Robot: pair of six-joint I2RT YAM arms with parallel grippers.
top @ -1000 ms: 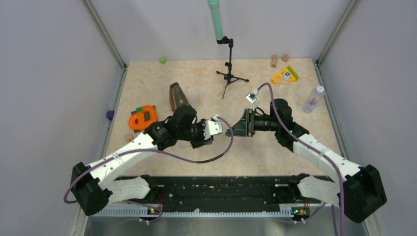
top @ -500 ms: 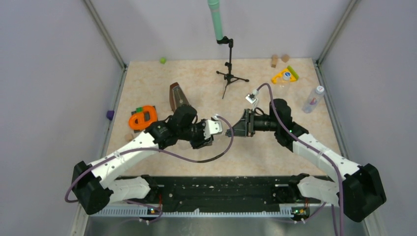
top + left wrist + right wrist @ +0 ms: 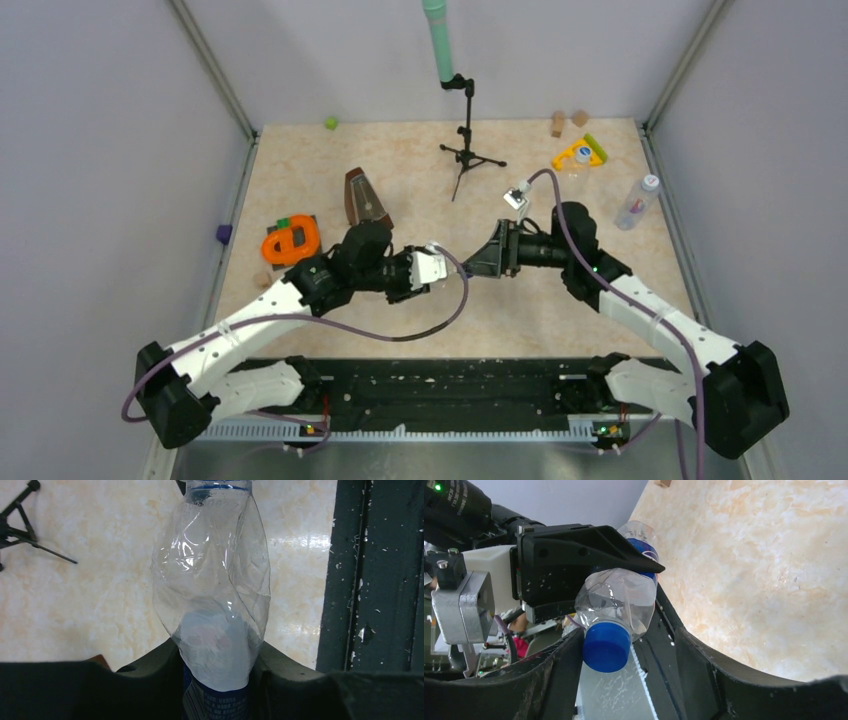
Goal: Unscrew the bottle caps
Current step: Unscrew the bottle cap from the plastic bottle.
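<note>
Beige marbled tabletop (image 3: pixel 420 170) fills the floor of a cell closed in by pale grey walls (image 3: pixel 100 150), with a black rail (image 3: pixel 440 385) along the near edge where both arms are bolted.

Above the middle of that surface, a clear labelled bottle (image 3: pixel 212 580) is held off the table, lying roughly level between the two arms. The left gripper (image 3: pixel 216 672) is clamped on its lower body at the blue-and-white label, and the clear wall above the grip is dented and creased. The bottle's neck points at the right arm, and its dark blue cap (image 3: pixel 606 647) is on the neck. The right gripper (image 3: pixel 634 665) faces the bottle end-on with its fingers spread. The cap sits between them, close against one finger and clear of the other; whether it touches that finger I cannot tell.

Out from the bottle, a black tripod stand (image 3: pixel 468 150) carrying a green pole (image 3: pixel 437 40) rises beyond it. A brown wedge (image 3: pixel 362 197) and an orange piece (image 3: pixel 291 240) lie left of the bottle. Well to its right, near the wall, is a second clear bottle (image 3: pixel 637 203) with a white cap (image 3: pixel 650 182). Farther back on that side are a yellow piece (image 3: pixel 580 153) and two wooden blocks (image 3: pixel 567 122).
</note>
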